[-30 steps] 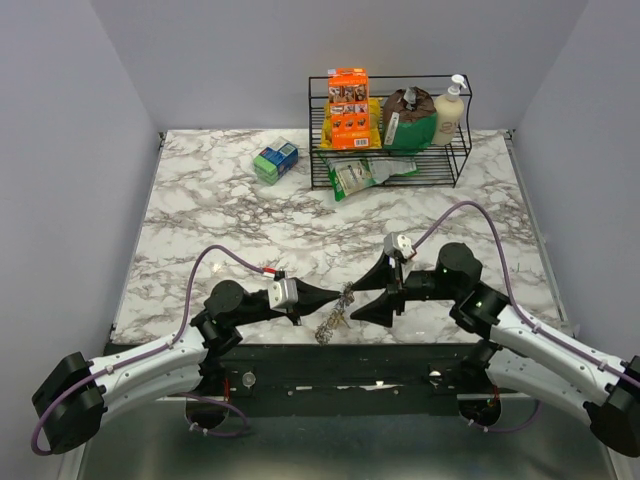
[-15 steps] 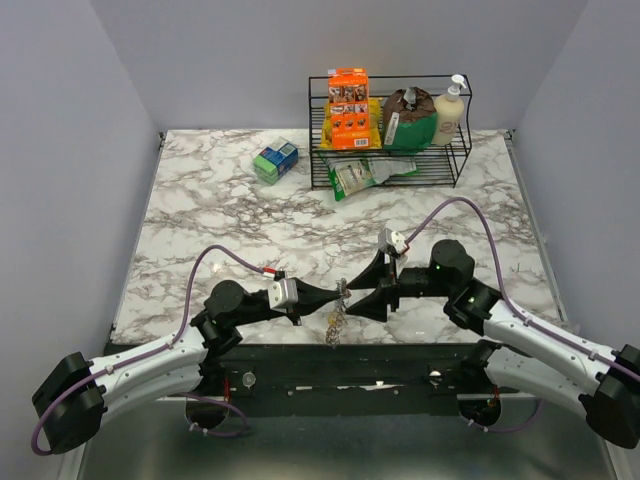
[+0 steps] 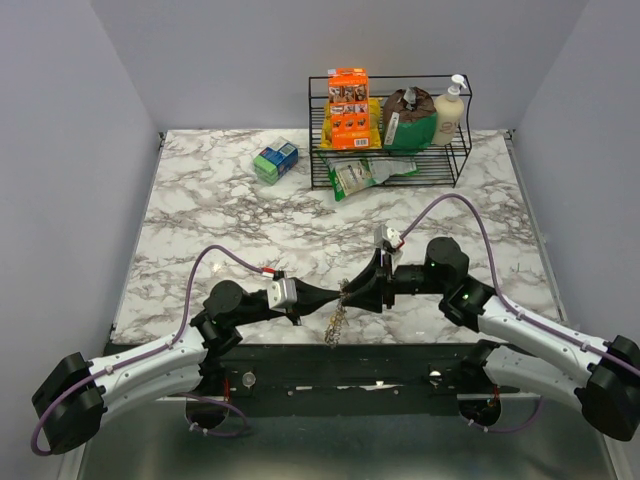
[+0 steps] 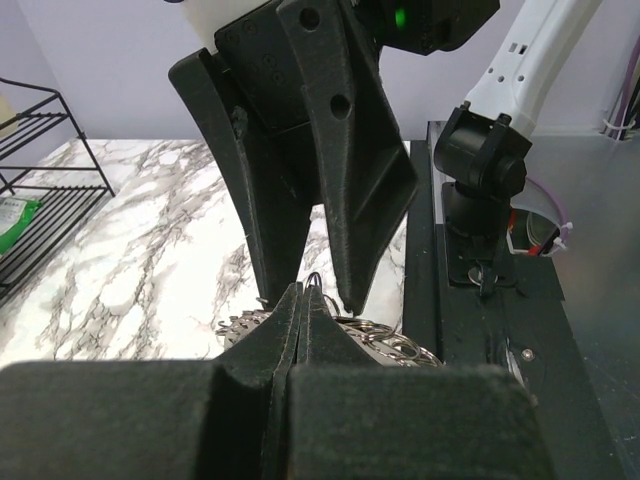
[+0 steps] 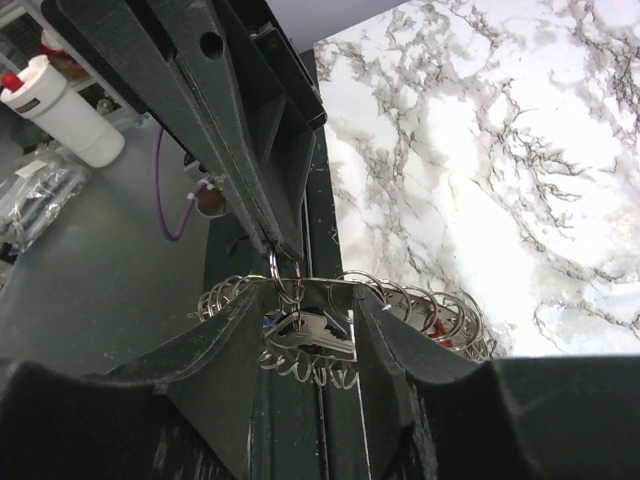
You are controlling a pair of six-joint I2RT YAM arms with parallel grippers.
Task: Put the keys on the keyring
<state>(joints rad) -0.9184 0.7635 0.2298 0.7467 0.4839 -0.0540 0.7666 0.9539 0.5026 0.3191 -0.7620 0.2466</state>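
Left arm lay low along the near side, forearm stretched toward the middle, left gripper clenched on a small link of the keyring, which hung from that pinch. Right arm reached in from the opposite side with its elbow raised, right gripper nose to nose with the left one, tips meeting. Its fingers stood apart, one on each side of a silver key lying against the ring. We could not tell whether the pads pressed that key or only flanked it. The keyring read as a loop of many thin silvery coils, fanned out just past the right fingertips, with a red speck among the coils off to one side. The keys dangled in a loose bunch below the meeting tips, their heads too small to tell apart from above. Both hands worked right at the near edge of the marble table, the bunch hanging over the black base rail beneath them. Beyond the fingertips open marble ran well away to a wire rack and a small box.
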